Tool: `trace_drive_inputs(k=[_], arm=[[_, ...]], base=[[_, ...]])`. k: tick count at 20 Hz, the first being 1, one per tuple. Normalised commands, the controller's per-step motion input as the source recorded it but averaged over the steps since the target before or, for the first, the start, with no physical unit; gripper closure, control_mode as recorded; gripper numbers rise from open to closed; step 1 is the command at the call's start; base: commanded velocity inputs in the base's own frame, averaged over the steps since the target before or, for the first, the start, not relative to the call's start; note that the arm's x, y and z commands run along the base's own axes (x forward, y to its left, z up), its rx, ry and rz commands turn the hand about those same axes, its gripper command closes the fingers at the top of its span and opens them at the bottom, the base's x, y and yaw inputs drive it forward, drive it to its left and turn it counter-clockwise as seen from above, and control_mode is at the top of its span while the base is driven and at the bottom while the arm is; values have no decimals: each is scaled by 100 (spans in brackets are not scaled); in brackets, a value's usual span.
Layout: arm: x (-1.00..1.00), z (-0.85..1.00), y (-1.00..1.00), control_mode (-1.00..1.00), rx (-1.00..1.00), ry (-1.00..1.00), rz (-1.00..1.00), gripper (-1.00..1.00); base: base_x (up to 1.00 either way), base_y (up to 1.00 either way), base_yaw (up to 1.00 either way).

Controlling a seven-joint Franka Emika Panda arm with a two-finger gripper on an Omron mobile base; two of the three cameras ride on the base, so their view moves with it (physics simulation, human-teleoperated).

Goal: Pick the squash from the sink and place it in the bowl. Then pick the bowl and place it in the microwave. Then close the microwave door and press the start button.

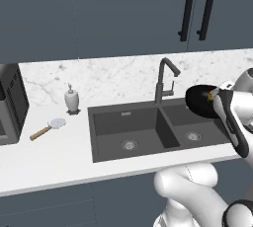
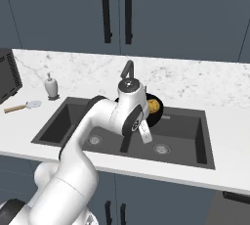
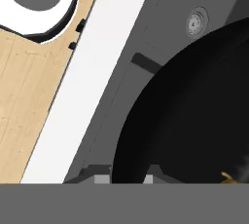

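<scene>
1. Soap dispenser [image 1: 72, 98] and a wooden-handled pizza cutter [image 1: 48, 128] sit on the counter left of the sink [image 1: 148, 134].
2. Faucet [image 1: 164, 79] rises behind the divider.
3. Bowl [image 1: 201, 100] hangs above the right basin, its rim pinched by the gripper [image 1: 216, 97]; squash [image 2: 153, 105] lies inside.

The bowl [image 1: 201, 101] is glossy black and smooth, while the sink [image 1: 111, 124] looks like matt dark grey composite with shiny round metal drains [image 1: 129, 145]. The counter [image 1: 54, 154] is smooth white and runs up into a grey-veined marble-look backsplash [image 1: 113, 77]. The faucet [image 1: 164, 79] is dull dark metal, the cabinet doors [image 2: 171, 13] are flat matt slate blue with black bar handles [image 2: 105, 11], and the little pizza cutter [image 1: 48, 128] has a wooden grip.
</scene>
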Motion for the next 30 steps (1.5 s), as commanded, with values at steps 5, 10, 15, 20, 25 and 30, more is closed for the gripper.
trace_drive_inputs(k=[5,10,15,20,25,30], arm=[[-26,5,55,-100,13,-10,-2,100],[-14,35,57,-100,16,1,-2,100],[-26,54,52,-100,6,4,0,100],[-50,31,33,-100,1,0,0,100],[-50,29,24,-100,0,0,0,100],[-33,35,48,-100,0,-1,0,100]], base=[[0,0,0],[0,0,0],[0,0,0],[0,0,0],[0,0,0],[0,0,0]])
